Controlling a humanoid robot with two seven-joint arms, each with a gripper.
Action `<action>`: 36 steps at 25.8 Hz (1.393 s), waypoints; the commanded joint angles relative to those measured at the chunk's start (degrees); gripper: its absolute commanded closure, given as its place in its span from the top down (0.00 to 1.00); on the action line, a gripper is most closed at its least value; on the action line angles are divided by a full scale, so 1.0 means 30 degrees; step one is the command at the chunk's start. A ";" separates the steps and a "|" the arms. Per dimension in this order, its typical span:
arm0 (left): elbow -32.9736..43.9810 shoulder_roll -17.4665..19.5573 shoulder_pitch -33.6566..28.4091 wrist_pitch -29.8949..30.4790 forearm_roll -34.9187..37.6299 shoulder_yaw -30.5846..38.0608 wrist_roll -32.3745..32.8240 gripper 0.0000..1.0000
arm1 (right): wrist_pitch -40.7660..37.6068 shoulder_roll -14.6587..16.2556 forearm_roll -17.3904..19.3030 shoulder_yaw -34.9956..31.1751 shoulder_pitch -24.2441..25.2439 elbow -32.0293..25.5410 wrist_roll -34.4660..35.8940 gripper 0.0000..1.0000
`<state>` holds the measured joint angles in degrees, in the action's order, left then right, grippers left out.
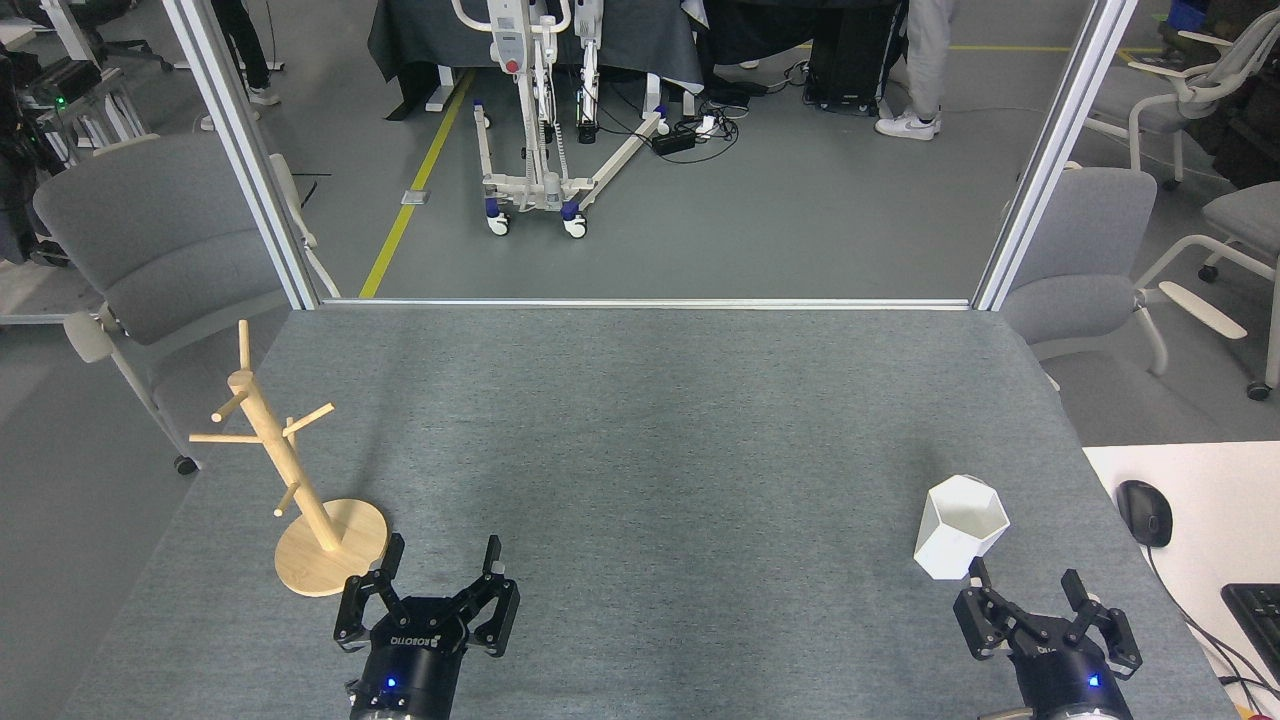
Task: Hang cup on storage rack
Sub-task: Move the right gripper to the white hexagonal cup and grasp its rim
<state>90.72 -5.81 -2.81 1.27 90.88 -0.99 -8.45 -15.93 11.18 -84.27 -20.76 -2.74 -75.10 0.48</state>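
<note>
The storage rack [300, 490] stands at the table's [640, 420] near left, the cup [960, 527] near right.

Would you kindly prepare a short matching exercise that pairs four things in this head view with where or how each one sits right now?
Things:
1. white faceted cup
2. light wooden mug tree rack
3. left hand
4. black computer mouse

Places or states:
A. on the white desk beside the grey table
B. standing on the table's left side, pegs bare
C. open and empty, just right of a round wooden base
D. upright on the table's right side, gripped by nothing

Pairs: 1-D, 2-B, 3-C, 4-A
</note>
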 commanded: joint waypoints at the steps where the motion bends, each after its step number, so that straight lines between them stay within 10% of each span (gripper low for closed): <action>1: -0.0152 0.0031 -0.0060 -0.0012 0.0027 0.0066 0.0005 1.00 | -0.0607 0.0432 0.0024 0.0036 -0.0260 0.0630 0.0279 1.00; 36: -0.1471 -0.0174 0.0468 -0.0071 -0.0002 0.0095 0.0005 1.00 | -0.2541 0.0667 -0.0181 0.0564 -0.3160 0.4087 0.0220 1.00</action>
<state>86.52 -6.18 -1.58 1.05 90.88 -0.70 -8.45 -23.62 13.21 -84.79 -19.15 -11.38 -63.94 1.13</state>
